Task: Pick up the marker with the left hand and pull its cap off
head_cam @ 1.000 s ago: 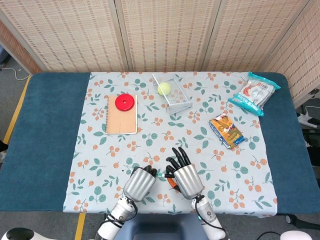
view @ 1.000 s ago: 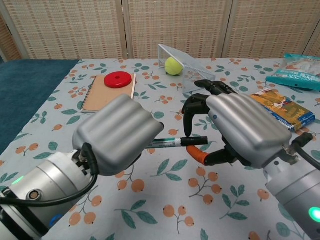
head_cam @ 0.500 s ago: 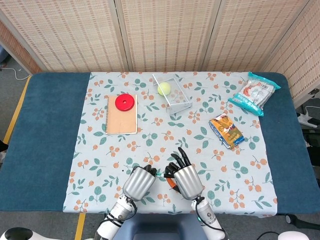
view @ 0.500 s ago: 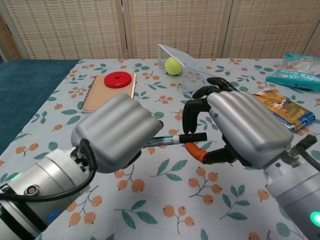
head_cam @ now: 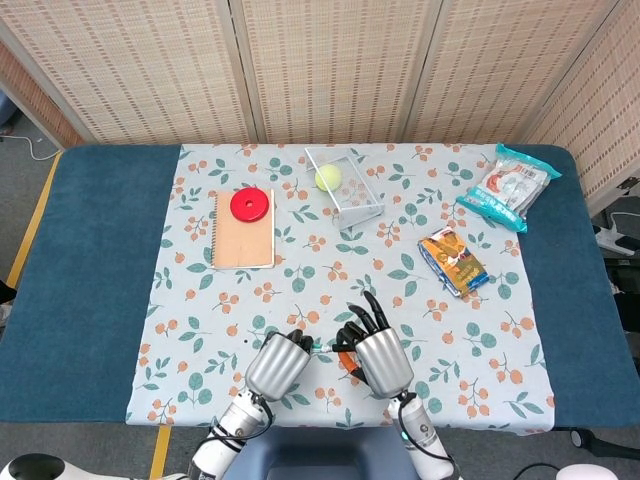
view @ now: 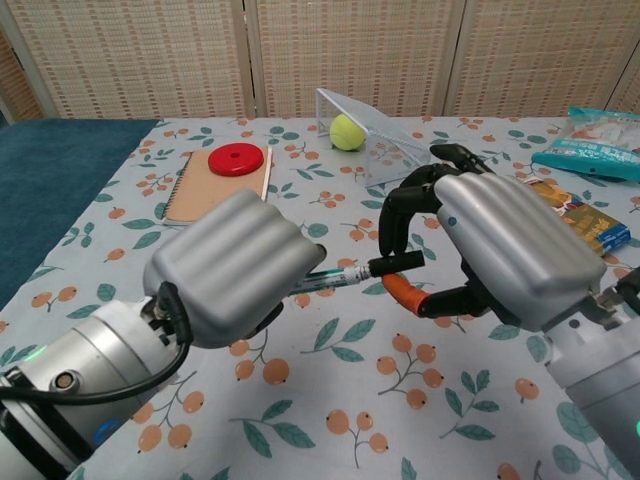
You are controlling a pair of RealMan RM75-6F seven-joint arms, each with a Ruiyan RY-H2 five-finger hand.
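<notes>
Fingers of left hand wrapped around marker barrel; right hand fingers pinch its black cap. Held above table's near edge, over floral cloth; woven screens behind.

The left hand is balled into a tight fist near the table's front edge, knuckles up, gripping the marker that pokes out toward the other hand. The right hand sits just beside it, back of the hand up, dark fingers curled down over the marker's black cap and pinching it against the thumb. Both forearms come in low from the bottom of the chest view.
</notes>
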